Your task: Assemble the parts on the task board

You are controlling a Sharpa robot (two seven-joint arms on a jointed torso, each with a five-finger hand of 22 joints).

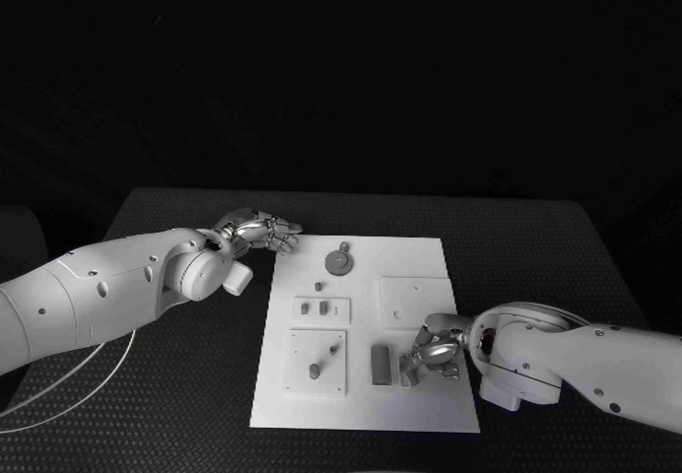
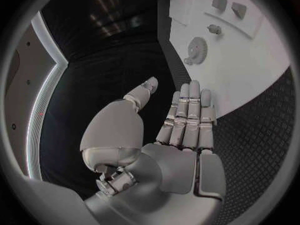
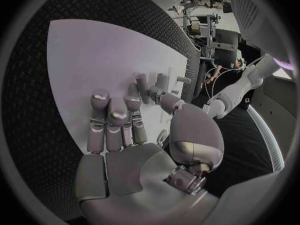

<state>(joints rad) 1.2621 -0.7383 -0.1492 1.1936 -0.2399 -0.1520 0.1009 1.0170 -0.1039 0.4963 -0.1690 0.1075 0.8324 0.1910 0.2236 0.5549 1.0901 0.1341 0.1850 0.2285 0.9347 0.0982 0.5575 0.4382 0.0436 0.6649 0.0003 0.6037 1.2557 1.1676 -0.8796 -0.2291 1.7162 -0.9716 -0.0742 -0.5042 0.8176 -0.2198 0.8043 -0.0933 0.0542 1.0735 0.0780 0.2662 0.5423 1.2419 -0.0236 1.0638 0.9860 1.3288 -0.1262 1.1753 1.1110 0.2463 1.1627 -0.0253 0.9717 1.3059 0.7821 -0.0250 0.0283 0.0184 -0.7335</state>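
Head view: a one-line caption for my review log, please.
Left hand open beside the board's far left corner near the gear; right hand over its near right.

From my seat, both arms are chunky smooth white shells with small dark screw dots. My left hand (image 1: 256, 233) and right hand (image 1: 434, 353) are silver metal, with segmented fingers. A thin pale cable (image 1: 86, 389) loops under the left arm.

Black table (image 1: 554, 246) w/ textured mat; thin cable (image 1: 86, 389) near front-left edge.
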